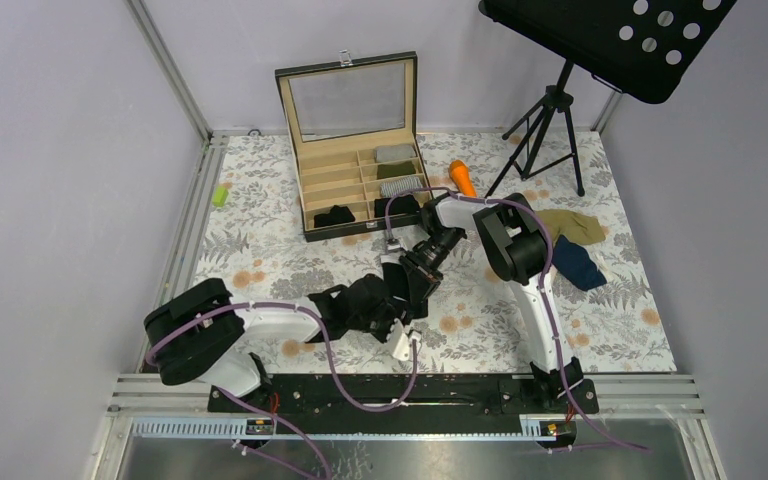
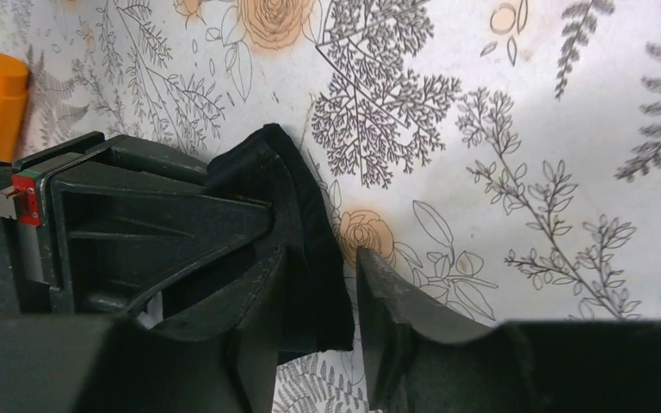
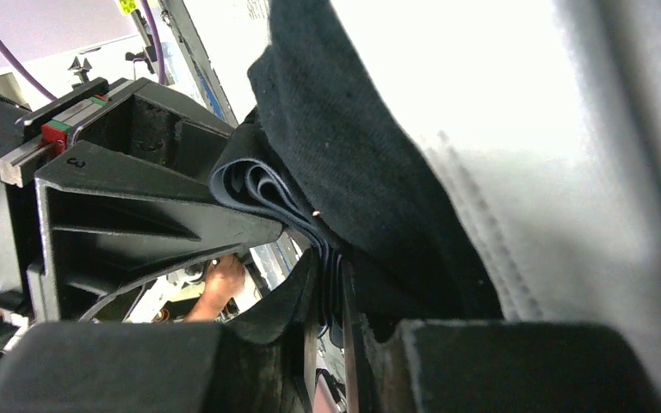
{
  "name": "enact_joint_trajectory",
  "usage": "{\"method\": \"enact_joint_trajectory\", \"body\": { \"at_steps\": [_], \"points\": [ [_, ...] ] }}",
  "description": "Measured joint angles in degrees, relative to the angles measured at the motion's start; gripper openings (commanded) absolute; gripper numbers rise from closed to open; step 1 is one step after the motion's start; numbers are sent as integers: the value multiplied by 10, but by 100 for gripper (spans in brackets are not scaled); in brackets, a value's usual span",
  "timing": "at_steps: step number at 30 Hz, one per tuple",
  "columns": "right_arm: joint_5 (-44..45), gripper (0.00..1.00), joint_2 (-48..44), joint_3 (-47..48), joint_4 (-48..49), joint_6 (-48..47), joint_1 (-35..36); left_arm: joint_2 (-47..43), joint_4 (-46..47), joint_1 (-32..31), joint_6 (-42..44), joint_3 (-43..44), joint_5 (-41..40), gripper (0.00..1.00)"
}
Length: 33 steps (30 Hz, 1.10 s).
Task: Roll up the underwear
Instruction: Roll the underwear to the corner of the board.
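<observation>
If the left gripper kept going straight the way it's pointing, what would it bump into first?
The black fabric underwear, which sits between the left gripper's open fingers. Just behind it is the flower-patterned table cover; how far off is hard to judge.

I see the black underwear point(image 2: 310, 258) bunched in folds (thick, soft); the tan underwear point(image 1: 572, 226) and navy underwear point(image 1: 577, 266) lie crumpled side by side.

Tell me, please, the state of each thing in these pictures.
Black underwear: folded, between both tools.
Right tool: shut on the black underwear.
Left tool: open around it.
Case: lid open.
Olive underwear: lying loose, unrolled.
Navy underwear: lying loose, unrolled.
</observation>
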Motion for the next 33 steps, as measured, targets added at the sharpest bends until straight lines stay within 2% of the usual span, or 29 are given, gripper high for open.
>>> {"method": "enact_joint_trajectory", "body": {
  "at_steps": [5, 8, 10, 12, 15, 20, 24, 26, 29, 33],
  "points": [
    [-7, 25, 0, -4, 3, 2, 0, 6, 47, -17, 31, -22, -51, 14],
    [-12, 35, -4, -11, 9, 2, -2, 9, 55, -23, 27, -22, -70, 0],
    [-16, 41, -13, -19, 13, 2, -2, 9, 52, -24, 21, -19, -74, 0],
    [-17, 58, -28, -30, 18, -2, -3, 9, 30, -23, 9, -7, -71, 0],
    [-5, 67, -76, -59, 32, -8, -5, 10, -31, -7, -19, 28, -40, 0],
    [64, 69, -229, -97, 63, -35, -44, 28, -131, 31, -82, 92, 36, 0],
    [104, 69, -354, -120, 150, -10, -114, 76, -188, 64, -144, 159, 109, 0],
    [141, 70, -436, -175, 237, 12, -152, 99, -204, 82, -179, 185, 149, 0],
    [190, 69, -564, -298, 348, 27, -166, 120, -219, 105, -222, 207, 200, 0],
    [231, 65, -691, -443, 421, 30, -156, 156, -240, 136, -290, 240, 279, 0]
  ]
}}
